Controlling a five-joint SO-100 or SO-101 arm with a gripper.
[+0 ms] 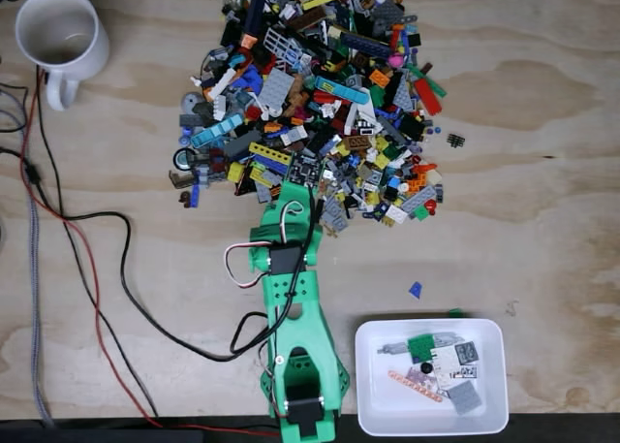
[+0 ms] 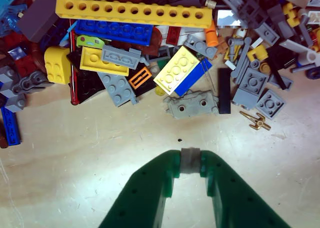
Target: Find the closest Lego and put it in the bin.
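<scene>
In the wrist view the end effector is seen from behind, its two green fingers brought together with only a narrow grey-taped strip between the tips and nothing held. Bare counter lies directly under and ahead of it. Well ahead of the tips, at the far edge of that view, the Lego lies flat: a long yellow beam with a row of round holes, resting on top of the pile, with a blue brick just on its near side. Closer to the tips lie a yellow-and-blue brick and a grey plate, apart from the end effector.

In the fixed view the green arm is seen reaching up to the near edge of the Lego pile, where the end effector itself is lost among the pieces. The beam appears just left of the arm's tip. The bin sits behind the end effector, to the arm's right side in this view, already holding a few pieces. A white mug stands well away at upper left.
</scene>
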